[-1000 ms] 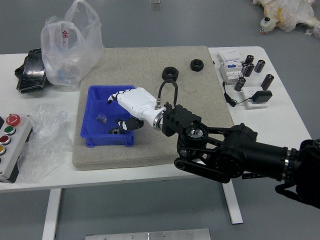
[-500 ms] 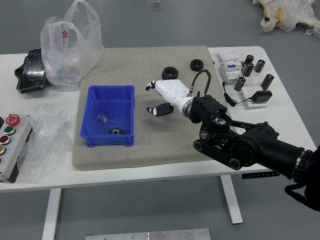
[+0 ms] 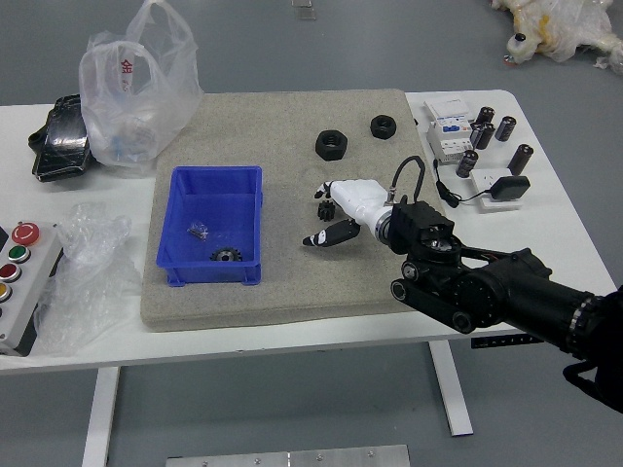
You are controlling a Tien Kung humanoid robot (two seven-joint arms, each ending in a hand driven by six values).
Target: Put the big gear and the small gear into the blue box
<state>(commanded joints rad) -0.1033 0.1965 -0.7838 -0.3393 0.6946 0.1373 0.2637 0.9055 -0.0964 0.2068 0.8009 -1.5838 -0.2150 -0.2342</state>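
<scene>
My right hand [image 3: 313, 216] reaches in from the right over the mat, white-gloved, with its fingers and thumb spread. A small dark gear [image 3: 326, 210] lies on the mat by the upper fingertips, between them and the thumb, and it is not gripped. Left of the hand is the blue box [image 3: 211, 177]. Inside the box, a black toothed gear [image 3: 226, 255] lies near the front wall, beside a small clear plastic piece [image 3: 199, 231]. My left hand is out of view.
Two black rings, one nearer [image 3: 331, 145] and one farther [image 3: 384, 126], lie on the beige mat [image 3: 292, 297] behind the hand. A plastic bag [image 3: 136, 97] stands back left, a button panel [image 3: 29, 277] at the left. White devices [image 3: 450, 131] and black cylinders are at right.
My right hand has withdrawn from over the blue box, moving right and then slightly toward the table's near side. The small gear on the mat has come into view; the gear in the box stays put.
</scene>
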